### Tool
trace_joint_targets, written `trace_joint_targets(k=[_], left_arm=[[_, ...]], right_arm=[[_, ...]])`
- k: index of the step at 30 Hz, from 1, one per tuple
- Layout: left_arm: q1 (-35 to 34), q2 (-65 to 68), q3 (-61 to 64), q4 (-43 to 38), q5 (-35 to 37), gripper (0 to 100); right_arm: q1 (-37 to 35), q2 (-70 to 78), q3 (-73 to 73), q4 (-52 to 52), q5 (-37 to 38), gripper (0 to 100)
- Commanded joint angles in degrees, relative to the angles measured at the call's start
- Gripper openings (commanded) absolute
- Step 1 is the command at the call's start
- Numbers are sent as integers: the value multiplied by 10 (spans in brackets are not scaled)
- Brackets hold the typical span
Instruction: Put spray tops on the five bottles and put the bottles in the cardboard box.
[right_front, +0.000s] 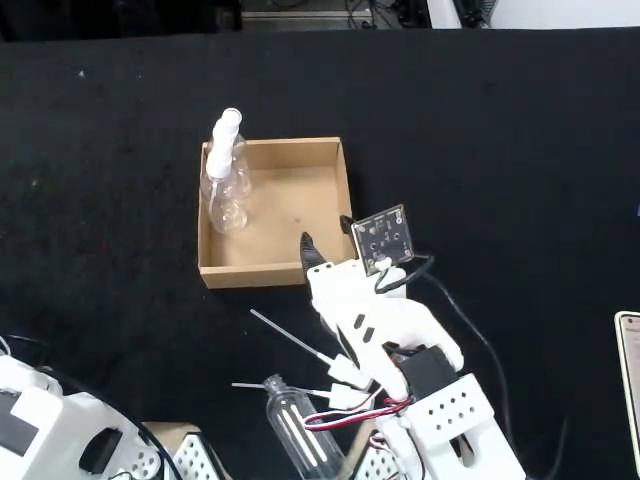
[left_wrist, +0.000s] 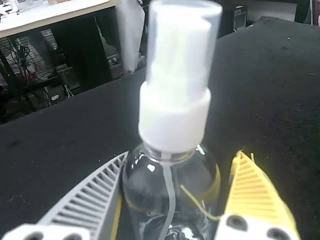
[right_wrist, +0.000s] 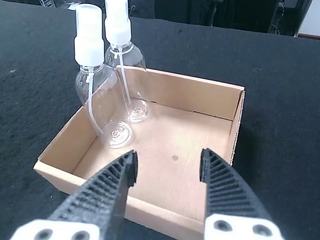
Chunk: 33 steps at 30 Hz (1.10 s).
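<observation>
**While two bottles stand in the box, a third is between the left hand's open fingers**

Since the left hand is open around a bottle whose spray top is already fitted, I judge that the step is to bring this one into the cardboard box. The right hand, released and part open, hovers over the near wall of the box and should clear away first. The bottle should then come down upright on the bare floor of the box, beside the two standing bottles and not against them, because they look light.

The high view adds the work left. On the desk, at the near side of the box, lie a topless bottle and two loose tops. The right wrist view tells better that the standing bottles are close together in a far corner of the box.
</observation>
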Motion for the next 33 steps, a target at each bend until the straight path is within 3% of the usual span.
trace_joint_targets(k=[1,7,10,17,24,27,33], left_arm=[[0,-3,14,-3,-4,239],[1,-3,15,-3,-2,129],[1,-3,13,-3,0,127],[24,-18,16,-7,77,127],[80,-185,90,7,79,127],[122,-286,102,84,76,127],[228,-513,70,389,76,127]], right_arm=[[-7,-20,-7,-16,5,184],[-7,-20,-7,-16,5,184],[-7,-20,-7,-16,5,184],[-7,-20,-7,-16,5,184],[-6,-20,-7,-16,5,184],[-6,-20,-7,-16,5,184],[9,-20,-8,-17,5,184]])
